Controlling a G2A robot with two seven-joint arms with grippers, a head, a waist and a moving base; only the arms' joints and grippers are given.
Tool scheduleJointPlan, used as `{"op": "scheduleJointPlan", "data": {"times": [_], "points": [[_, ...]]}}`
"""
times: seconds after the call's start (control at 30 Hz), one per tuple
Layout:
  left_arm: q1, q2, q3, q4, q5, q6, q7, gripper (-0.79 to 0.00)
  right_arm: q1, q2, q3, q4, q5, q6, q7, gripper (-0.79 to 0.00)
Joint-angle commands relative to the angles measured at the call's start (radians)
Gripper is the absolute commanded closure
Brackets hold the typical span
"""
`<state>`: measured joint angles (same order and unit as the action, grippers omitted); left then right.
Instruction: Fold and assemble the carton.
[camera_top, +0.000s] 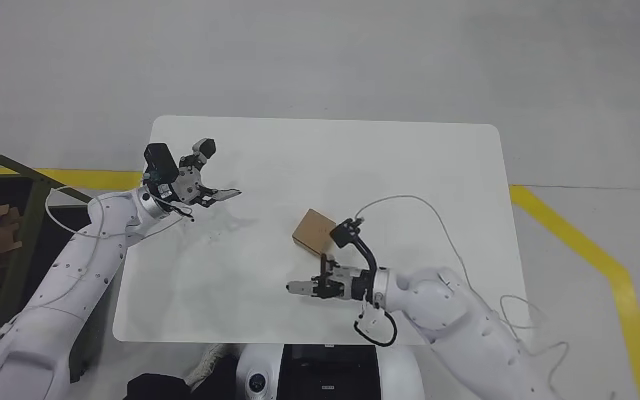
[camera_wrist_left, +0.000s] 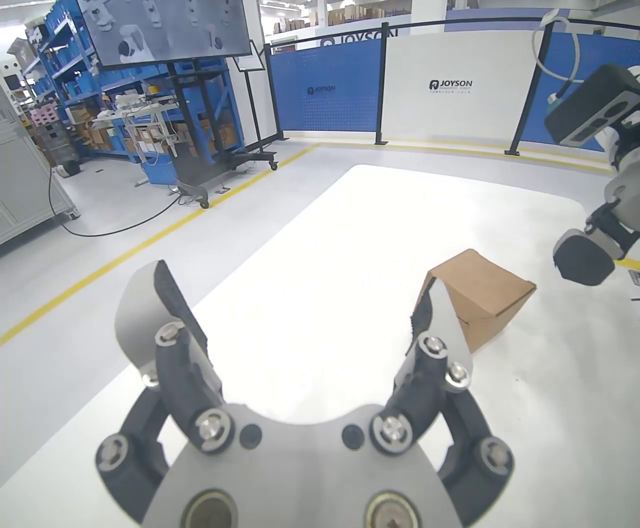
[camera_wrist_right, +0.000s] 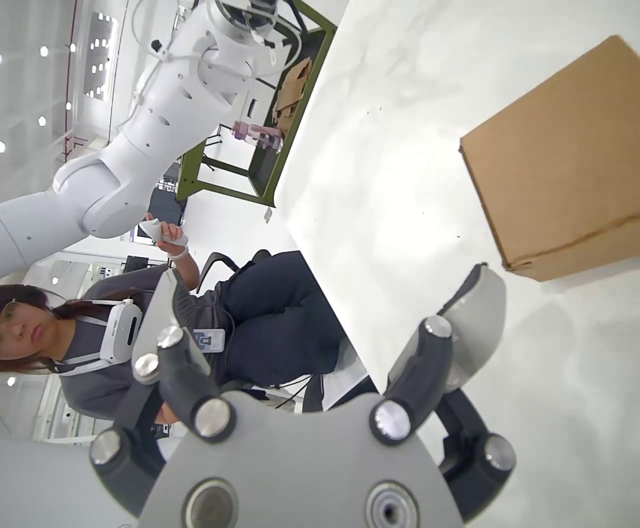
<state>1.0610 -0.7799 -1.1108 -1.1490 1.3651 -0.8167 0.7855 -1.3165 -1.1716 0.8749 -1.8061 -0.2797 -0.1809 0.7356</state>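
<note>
A small brown carton stands closed on the white table, near the middle. My left gripper hovers over the table's left part, well apart from the carton, open and holding nothing. In the left wrist view the carton lies beyond the open left gripper. My right gripper hovers near the table's front edge, just in front of the carton and apart from it. The right wrist view shows the right gripper open and empty, with the carton off to one side.
A thin cable loops from the right arm over the table's right half. A green-framed cart with cardboard sheets stands off the table's left side. The table's far half is bare.
</note>
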Motion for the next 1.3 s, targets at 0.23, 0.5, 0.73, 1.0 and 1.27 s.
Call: {"op": "scheduleJointPlan", "data": {"times": [0.23, 0.5, 0.73, 1.0, 1.27], "points": [[0.0, 0.0, 0.0, 0.0, 0.0, 0.0, 0.0, -0.785, 0.085, -0.034, -0.077, 0.108, 0.056, 0.095, -0.027, -0.785], [0.0, 0.0, 0.0, 0.0, 0.0, 0.0, 0.0, -0.785, 0.097, -0.035, -0.037, 0.13, 0.066, 0.155, -0.068, -0.785], [0.0, 0.0, 0.0, 0.0, 0.0, 0.0, 0.0, -0.785, 0.089, -0.021, 0.047, 0.115, -0.007, 0.219, -0.138, -0.785], [0.0, 0.0, 0.0, 0.0, 0.0, 0.0, 0.0, -0.785, 0.058, 0.011, 0.092, 0.031, -0.315, 0.071, -0.15, -0.785], [0.0, 0.0, 0.0, 0.0, 0.0, 0.0, 0.0, -0.785, -0.006, 0.028, 0.101, 0.018, -0.663, 0.066, -0.27, -0.785]]}}
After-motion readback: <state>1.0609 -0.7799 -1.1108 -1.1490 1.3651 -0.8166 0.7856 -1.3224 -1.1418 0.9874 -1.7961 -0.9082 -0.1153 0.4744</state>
